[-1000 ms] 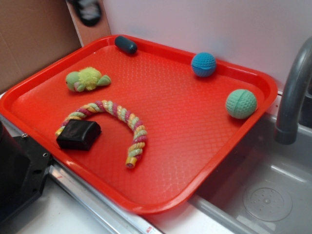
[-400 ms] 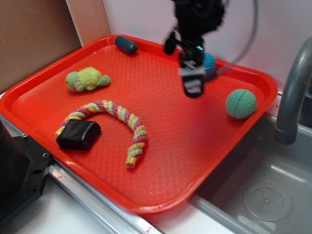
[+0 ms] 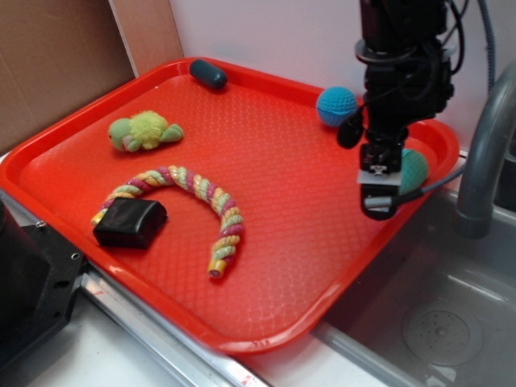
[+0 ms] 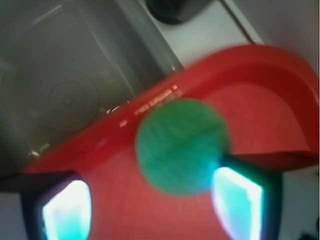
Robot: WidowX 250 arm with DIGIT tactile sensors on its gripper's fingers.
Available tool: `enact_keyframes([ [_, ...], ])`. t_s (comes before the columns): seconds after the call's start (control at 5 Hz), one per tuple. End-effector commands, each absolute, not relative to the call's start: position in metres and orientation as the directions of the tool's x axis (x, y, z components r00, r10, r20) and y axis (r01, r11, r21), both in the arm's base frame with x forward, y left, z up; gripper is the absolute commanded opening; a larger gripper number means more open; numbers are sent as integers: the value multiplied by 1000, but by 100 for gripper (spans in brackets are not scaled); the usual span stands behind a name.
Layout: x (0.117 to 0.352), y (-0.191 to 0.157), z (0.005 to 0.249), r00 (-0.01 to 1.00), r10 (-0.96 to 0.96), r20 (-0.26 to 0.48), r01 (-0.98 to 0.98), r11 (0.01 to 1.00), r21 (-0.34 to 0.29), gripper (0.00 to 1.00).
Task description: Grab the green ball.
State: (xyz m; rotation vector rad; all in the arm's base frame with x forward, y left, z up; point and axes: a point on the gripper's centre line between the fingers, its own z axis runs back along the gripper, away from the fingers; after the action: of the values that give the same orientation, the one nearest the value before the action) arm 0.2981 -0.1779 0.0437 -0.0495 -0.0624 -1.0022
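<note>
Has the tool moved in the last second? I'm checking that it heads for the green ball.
Yes. At the top left edge a second ago, the tool crossed rightward past the blue ball and now hangs in front of the green ball.

It looks like a toy kitchen: a grey sink (image 3: 451,314) with a drain at 5 o'clock, a grey faucet (image 3: 484,153) at 3 o'clock, beside a red tray (image 3: 266,242).

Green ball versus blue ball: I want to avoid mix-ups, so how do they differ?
The green ball is mint green; the blue ball is blue. The green ball lies by the tray's sink-side rim, mostly hidden behind the gripper; the blue ball sits by the back rim, nearly unobstructed. Both are round and textured.
</note>
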Motion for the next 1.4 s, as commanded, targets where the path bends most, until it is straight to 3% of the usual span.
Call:
enact_keyframes([
  [0.0, 297, -196, 59, 529, -840, 123, 846, 533, -1, 0],
  [0.4, 295, -194, 58, 531, -837, 130, 844, 537, 11, 0],
  [0.6, 290, -189, 67, 543, -831, 124, 836, 548, 14, 63],
  [0.8, 274, -168, 107, 573, -797, 192, 806, 590, 39, 100],
  [1.0, 262, -142, 133, 584, -767, 267, 800, 600, -26, 100],
  [1.2, 265, -139, 120, 568, -779, 266, 816, 576, -56, 100],
])
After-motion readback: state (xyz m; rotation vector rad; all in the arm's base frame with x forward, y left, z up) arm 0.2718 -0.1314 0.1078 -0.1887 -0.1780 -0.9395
